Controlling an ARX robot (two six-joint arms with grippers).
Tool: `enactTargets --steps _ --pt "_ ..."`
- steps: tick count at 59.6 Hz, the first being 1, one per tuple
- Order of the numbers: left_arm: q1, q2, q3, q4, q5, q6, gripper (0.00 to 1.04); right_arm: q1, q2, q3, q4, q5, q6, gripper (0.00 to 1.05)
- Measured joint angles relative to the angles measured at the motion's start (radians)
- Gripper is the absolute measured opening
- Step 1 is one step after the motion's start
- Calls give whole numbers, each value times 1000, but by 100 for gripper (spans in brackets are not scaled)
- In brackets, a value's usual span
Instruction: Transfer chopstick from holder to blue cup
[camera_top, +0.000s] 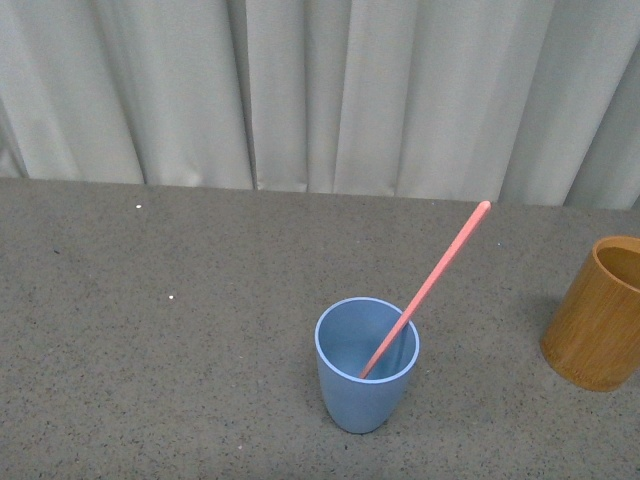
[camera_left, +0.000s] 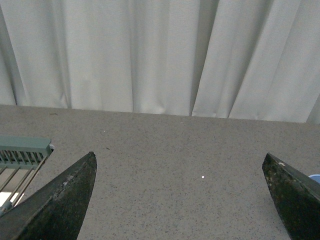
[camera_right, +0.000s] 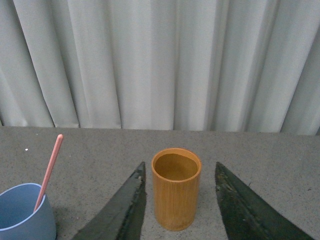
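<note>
Already looked finished as a transfer: stood the chopstick (camera_top: 425, 290) inside the blue cup (camera_top: 366, 390) near the middle of the table (camera_top: 150, 330), lower end down in the bowl, shaft leaning on the rim and slanting up toward the right. Off at the right edge, well apart from the cup, stood the holder (camera_top: 597, 318), seen empty from the right wrist view. Saw neither arm from the front. Showed the left gripper (camera_left: 182, 200) spread wide over bare tabletop, clasping nothing. Likewise found the right gripper (camera_right: 179, 200) parted, framing the holder (camera_right: 176, 187) without pinching it, hands off everything. Judged little left beyond pulling back clear of both vessels. Read no brand, label or writing anywhere.
</note>
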Motion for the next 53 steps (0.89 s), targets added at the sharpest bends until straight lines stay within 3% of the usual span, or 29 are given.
enactTargets --steps 13,53 --pt "0 0 0 0 0 0 98 0 0 0 0 0 1 97" --pt "0 0 0 0 0 0 98 0 0 0 0 0 0 95"
